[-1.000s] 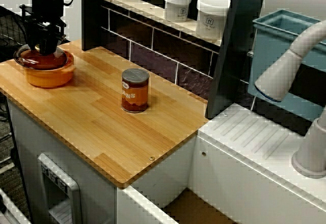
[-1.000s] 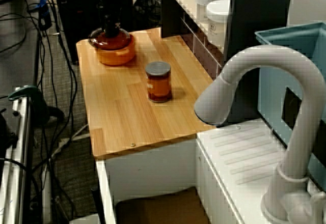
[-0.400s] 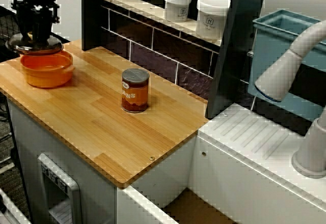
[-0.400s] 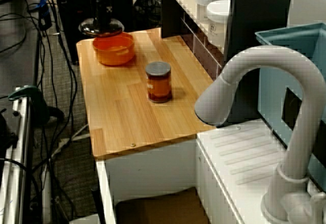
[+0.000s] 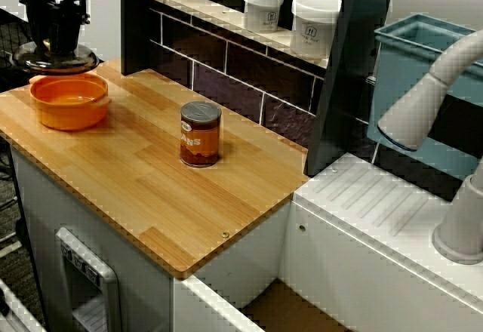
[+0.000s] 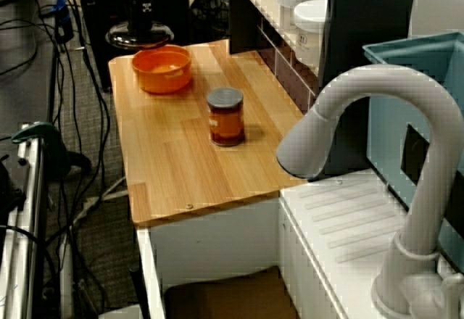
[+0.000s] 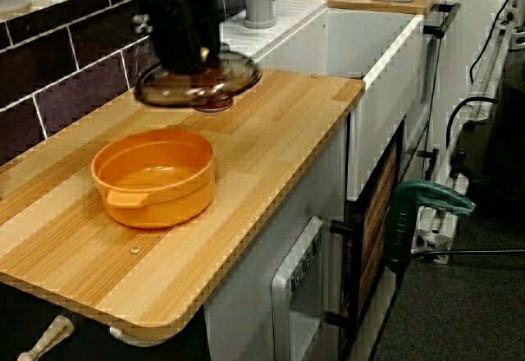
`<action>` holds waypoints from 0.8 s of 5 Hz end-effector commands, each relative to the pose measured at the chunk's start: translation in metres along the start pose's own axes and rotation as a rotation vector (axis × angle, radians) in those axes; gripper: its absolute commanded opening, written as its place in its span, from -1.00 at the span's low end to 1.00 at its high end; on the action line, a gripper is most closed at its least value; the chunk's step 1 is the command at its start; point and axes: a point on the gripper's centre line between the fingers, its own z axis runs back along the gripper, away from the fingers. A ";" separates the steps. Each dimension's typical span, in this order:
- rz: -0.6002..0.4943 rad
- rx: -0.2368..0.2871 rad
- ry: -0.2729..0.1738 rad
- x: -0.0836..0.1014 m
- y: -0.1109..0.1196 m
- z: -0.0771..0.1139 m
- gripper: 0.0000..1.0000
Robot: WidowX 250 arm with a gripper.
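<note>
Holding the glass lid [image 7: 197, 82] from above, my jaws are closed on its top, though the exact point of contact is lost in the dark blur between them. The lid hangs roughly level in the air at the upper left of the close view. It is clear of the orange pot [image 7: 153, 176], which sits open on the counter [image 7: 271, 131] just below and in front of it.

My worry is the hold: it is narrow, the glass is smooth, and any jolt could let the lid tilt or slip. From here it would strike the pot's rim or the wood and might crack.

In the view from the sink side, the lid [image 6: 139, 38] looks close to the counter's far left corner, so a slip could also carry it over the edge. The can [image 5: 200, 133] stands well apart at mid-frame, out of harm's way.
</note>
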 end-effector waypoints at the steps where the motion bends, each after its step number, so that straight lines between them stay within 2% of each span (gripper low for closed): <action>1: -0.063 0.078 -0.112 -0.007 -0.042 0.003 -1.00; 2: -0.080 0.057 -0.101 -0.002 -0.048 -0.011 -1.00; 4: -0.090 0.081 -0.072 0.000 -0.057 -0.040 -1.00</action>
